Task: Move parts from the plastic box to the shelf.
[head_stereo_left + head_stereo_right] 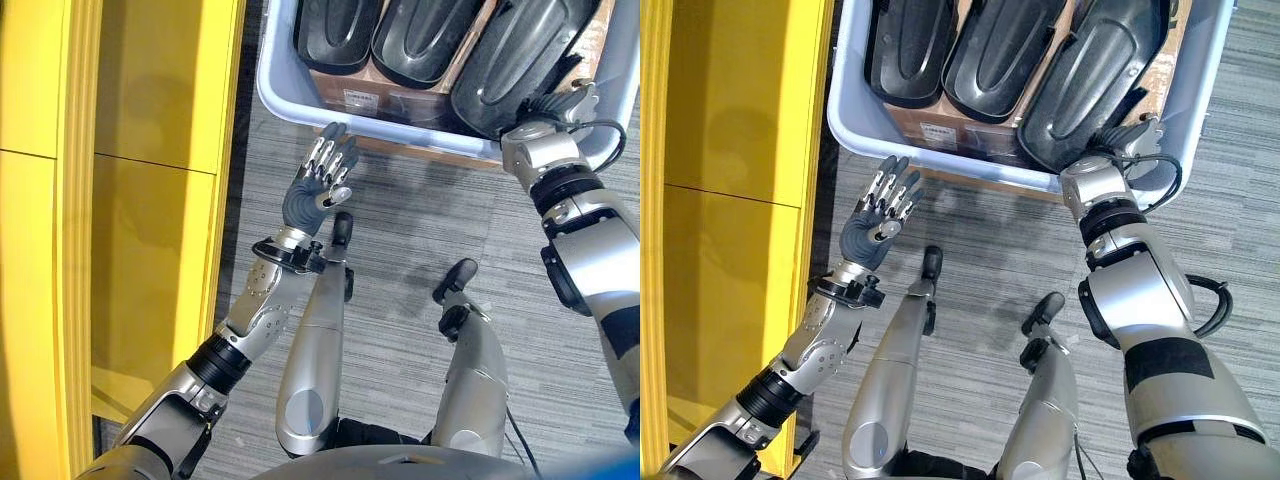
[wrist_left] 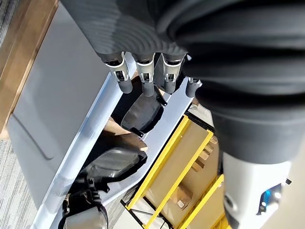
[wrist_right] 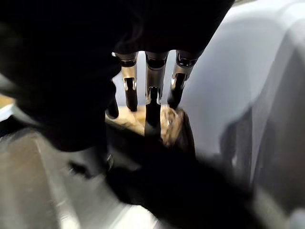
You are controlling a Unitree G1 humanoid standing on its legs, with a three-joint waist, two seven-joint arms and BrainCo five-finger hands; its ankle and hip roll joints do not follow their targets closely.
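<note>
Grey carpet floor (image 1: 400, 230) lay nearest, running up to the box. Left robot hand (image 1: 322, 180) hung above it just short of the box's near wall, palm dark, fingers (image 1: 890, 190) straight and slightly spread, holding nothing. Beside that arm, on the robot's left, stood the yellow shelf (image 1: 150, 150), its boards bare in the head views.

Beyond the left robot hand sat the pale blue-grey plastic box (image 1: 285, 100) with a brown cardboard insert (image 1: 940, 130) along its near inner side. Three black moulded parts (image 1: 1002, 45) lay side by side within it, each elongated with a raised rib down its middle; all three remained in the box.

Right robot hand (image 1: 1130, 135) reached over the box's near rim at its right corner, against the near end of the rightmost part (image 1: 1095, 70). Its fingers (image 3: 152, 102) pointed down toward that dark part in the right wrist view, but whether they closed on it could not be told.

Past the box, the left wrist view showed further yellow racking (image 2: 176, 167).
</note>
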